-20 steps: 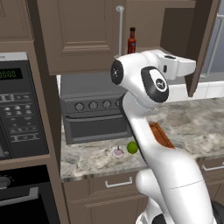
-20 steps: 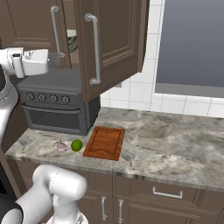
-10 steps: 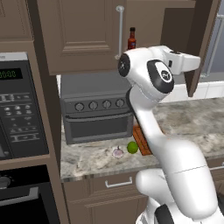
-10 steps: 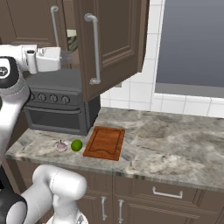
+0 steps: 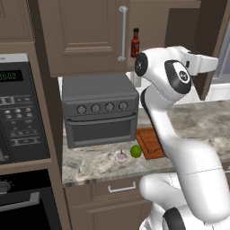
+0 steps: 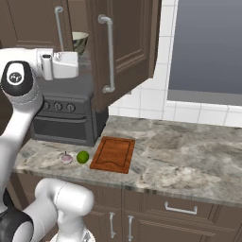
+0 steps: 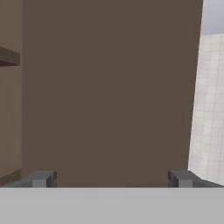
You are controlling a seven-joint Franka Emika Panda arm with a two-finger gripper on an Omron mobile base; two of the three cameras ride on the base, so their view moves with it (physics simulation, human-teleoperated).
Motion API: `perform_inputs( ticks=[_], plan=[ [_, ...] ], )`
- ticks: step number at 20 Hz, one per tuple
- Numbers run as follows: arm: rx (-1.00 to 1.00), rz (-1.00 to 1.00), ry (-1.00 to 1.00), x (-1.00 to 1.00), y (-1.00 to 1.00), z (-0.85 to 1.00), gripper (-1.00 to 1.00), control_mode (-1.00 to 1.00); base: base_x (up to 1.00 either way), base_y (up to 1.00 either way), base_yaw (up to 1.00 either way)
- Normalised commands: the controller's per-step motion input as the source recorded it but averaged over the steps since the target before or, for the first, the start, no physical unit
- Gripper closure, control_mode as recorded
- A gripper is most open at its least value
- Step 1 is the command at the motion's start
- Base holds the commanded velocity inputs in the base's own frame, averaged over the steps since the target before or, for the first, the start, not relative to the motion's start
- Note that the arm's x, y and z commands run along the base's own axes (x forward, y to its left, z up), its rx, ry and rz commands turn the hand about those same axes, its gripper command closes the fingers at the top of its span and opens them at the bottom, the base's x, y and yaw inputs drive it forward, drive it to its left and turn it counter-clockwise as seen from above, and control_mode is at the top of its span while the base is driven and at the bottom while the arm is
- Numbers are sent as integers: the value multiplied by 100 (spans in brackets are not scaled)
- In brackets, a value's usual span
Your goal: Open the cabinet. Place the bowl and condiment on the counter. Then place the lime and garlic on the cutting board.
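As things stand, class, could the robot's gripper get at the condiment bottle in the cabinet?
Probably yes. The right cabinet door stands swung open, the condiment stands upright at the shelf's front, and the gripper is open and empty at about that height. It now faces a brown panel, so it must turn first.

Cabinet right door open; bowl and condiment inside. Lime and garlic on counter beside cutting board.

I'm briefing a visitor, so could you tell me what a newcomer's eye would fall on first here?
The white arm, raised before the brown wall cabinet, whose right door stands swung open; its gripper is open and empty. Inside sit a dark-red sauce bottle and a bowl. Below, lime and garlic lie beside the cutting board.
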Motion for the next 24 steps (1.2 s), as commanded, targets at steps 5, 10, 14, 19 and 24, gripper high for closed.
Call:
perform_inputs(
  ticks=[5,10,14,19,24],
  plan=[
    [0,0,0,0,-58,-3,-100,-100,0,0,0],
    [0,0,1,0,-58,-9,-100,-100,0,0,0],
    [0,0,0,7,-50,-9,-100,-100,0,0,0],
    [0,0,0,10,-44,-7,-100,-100,0,0,0],
    [0,2,0,5,-28,-4,-100,-100,0,0,0]
  ],
)
